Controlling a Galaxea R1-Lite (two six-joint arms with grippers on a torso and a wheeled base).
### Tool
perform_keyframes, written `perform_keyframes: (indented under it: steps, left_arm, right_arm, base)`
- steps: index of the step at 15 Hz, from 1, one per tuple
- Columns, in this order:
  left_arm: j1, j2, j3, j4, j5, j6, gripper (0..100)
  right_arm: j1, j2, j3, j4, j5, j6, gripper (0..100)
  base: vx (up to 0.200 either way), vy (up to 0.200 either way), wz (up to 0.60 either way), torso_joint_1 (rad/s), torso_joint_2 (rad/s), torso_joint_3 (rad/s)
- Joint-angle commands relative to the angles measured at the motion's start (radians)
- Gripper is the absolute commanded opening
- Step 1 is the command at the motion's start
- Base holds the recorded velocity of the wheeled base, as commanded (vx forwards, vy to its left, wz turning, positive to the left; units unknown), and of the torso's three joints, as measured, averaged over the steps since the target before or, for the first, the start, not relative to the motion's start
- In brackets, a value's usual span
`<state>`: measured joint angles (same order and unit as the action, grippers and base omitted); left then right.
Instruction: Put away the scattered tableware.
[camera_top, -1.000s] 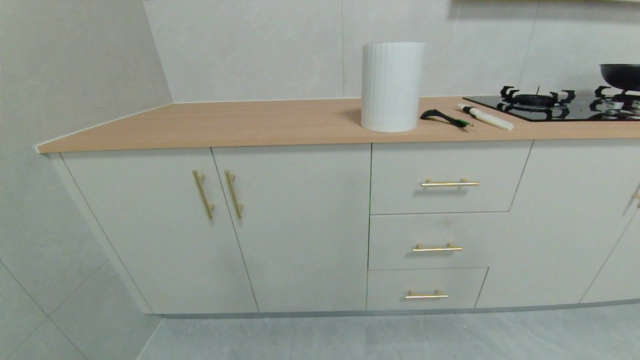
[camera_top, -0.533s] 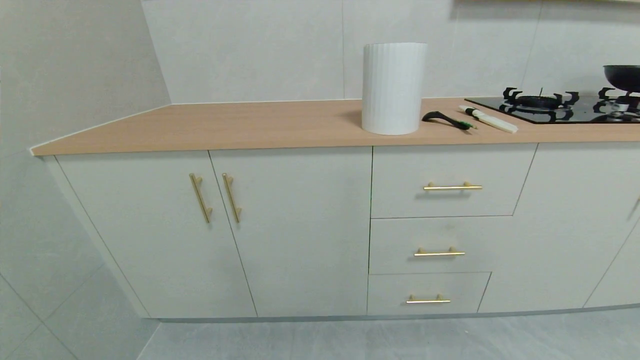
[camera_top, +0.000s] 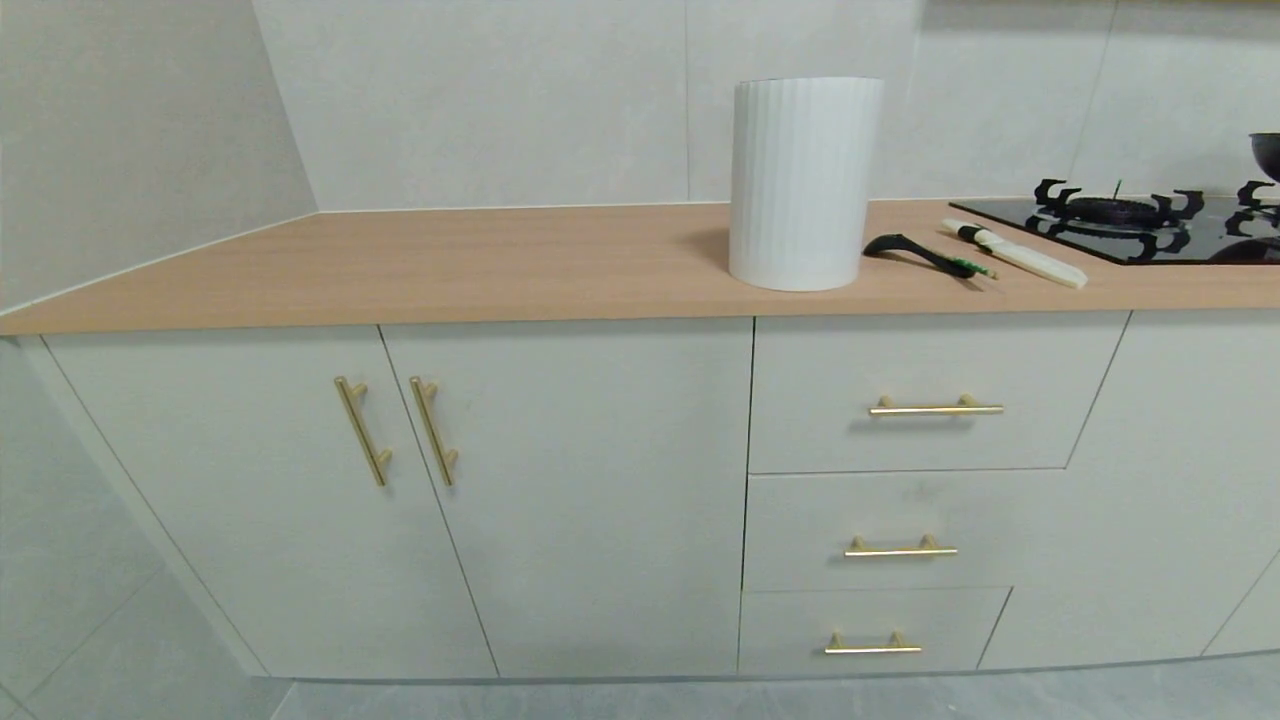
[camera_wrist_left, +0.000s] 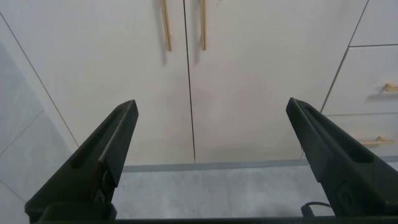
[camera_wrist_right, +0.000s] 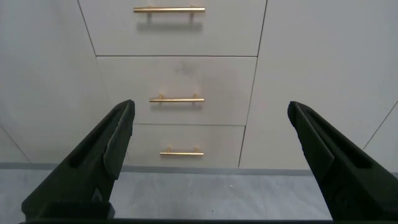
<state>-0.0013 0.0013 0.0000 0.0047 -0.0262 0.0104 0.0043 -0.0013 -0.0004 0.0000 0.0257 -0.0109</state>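
pale tiled wall (camera_top: 500, 100) ran behind a long wooden table (camera_top: 450, 265) that turned a corner on the far left. on the table, right of its middle, a tall white ribbed canister (camera_top: 805, 185) stood upright. just right of it a black ladle (camera_top: 925, 256) lay flat, its bowl toward the canister and its handle pointing right and toward the near edge. beside the ladle, a little farther right, lay a white-handled utensil (camera_top: 1020, 257), roughly parallel to it and apart from it. i could not tell what kind of utensil it was. beyond these, at the far right of the table, sat a black glass hob (camera_top: 1120, 215) with dark pan supports.

under the table were two pale cupboard doors (camera_top: 400, 480) with upright gold handles on the left, and a stack of three drawers (camera_top: 900, 390) with level gold bar handles on the right, all closed.

my left hand (camera_wrist_left: 211, 107) hung low in front of the cupboard doors, above the grey floor (camera_wrist_left: 205, 193), its two dark fingers spread wide and holding nothing. my right hand (camera_wrist_right: 211, 107) hung low in front of the drawers, fingers likewise spread wide and bare. both hands were well below the tableware.
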Motion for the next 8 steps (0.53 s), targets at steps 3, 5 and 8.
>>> perform_keyframes:
  steps: [3, 5, 8]
  left_arm:
    - [0.000, 0.000, 0.000, 0.000, 0.000, 0.000, 100]
    - [0.000, 0.000, 0.000, 0.000, 0.000, 0.000, 100]
    - [0.000, 0.000, 0.000, 0.000, 0.000, 0.000, 100]
  right_arm:
    - [0.000, 0.001, 0.000, 0.000, 0.002, -0.001, 100]
    - [0.000, 0.001, -0.001, 0.000, 0.003, -0.003, 100]
    - [0.000, 0.001, -0.012, -0.003, -0.004, -0.003, 100]
  base:
    - [0.000, 0.000, 0.00, 0.000, 0.00, 0.000]
    - [0.000, 0.000, 0.00, 0.000, 0.00, 0.000]
    - [0.000, 0.000, 0.00, 0.000, 0.00, 0.000]
